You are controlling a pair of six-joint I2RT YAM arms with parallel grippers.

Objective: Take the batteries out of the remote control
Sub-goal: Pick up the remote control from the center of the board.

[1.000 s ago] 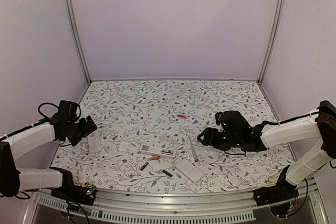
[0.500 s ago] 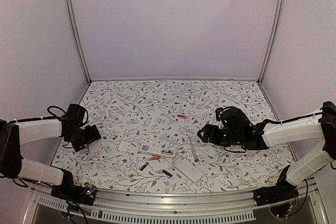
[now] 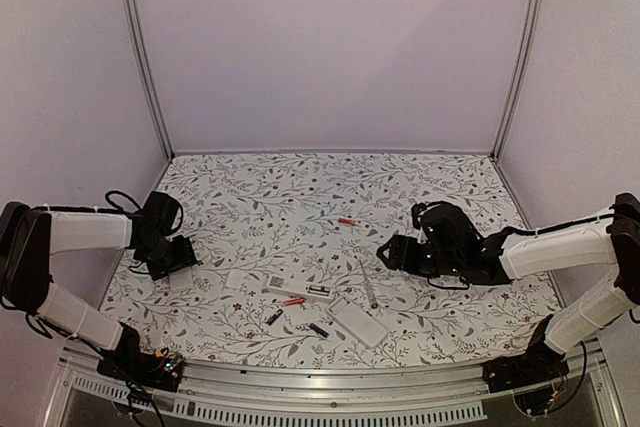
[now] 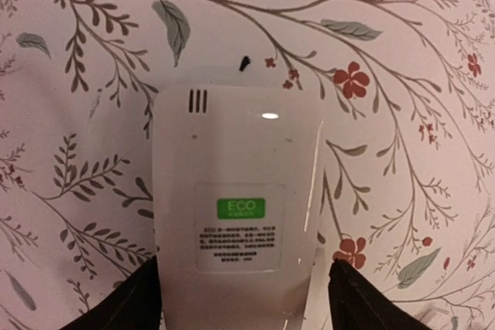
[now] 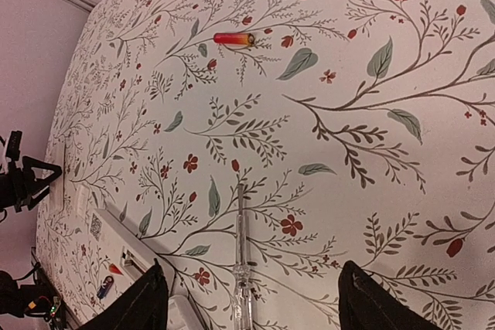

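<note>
The open white remote [image 3: 287, 288] lies at the table's front centre. Loose batteries lie around it: a red one [image 3: 346, 221] behind it, another red one [image 3: 294, 301], a black one [image 3: 274, 317] and a dark one [image 3: 318, 329] in front. My left gripper [image 3: 176, 263] is open at the left, its fingers either side of a small flat white piece with a green ECO label [image 4: 236, 206]; the left gripper [image 4: 244, 303] is low over it. My right gripper [image 3: 389, 252] is open and empty, above the floral mat. The right wrist view shows the far red battery [image 5: 234, 39].
A long clear stick-like tool [image 3: 368, 283] lies right of the remote, between the right gripper's [image 5: 247, 303] open fingers in the right wrist view [image 5: 242, 260]. A white cover [image 3: 357, 320] lies near the front edge. Frame posts and walls bound the table.
My left gripper has moved right and down to the small white piece and now straddles it. My right gripper has shifted slightly away from the front edge, still open.
</note>
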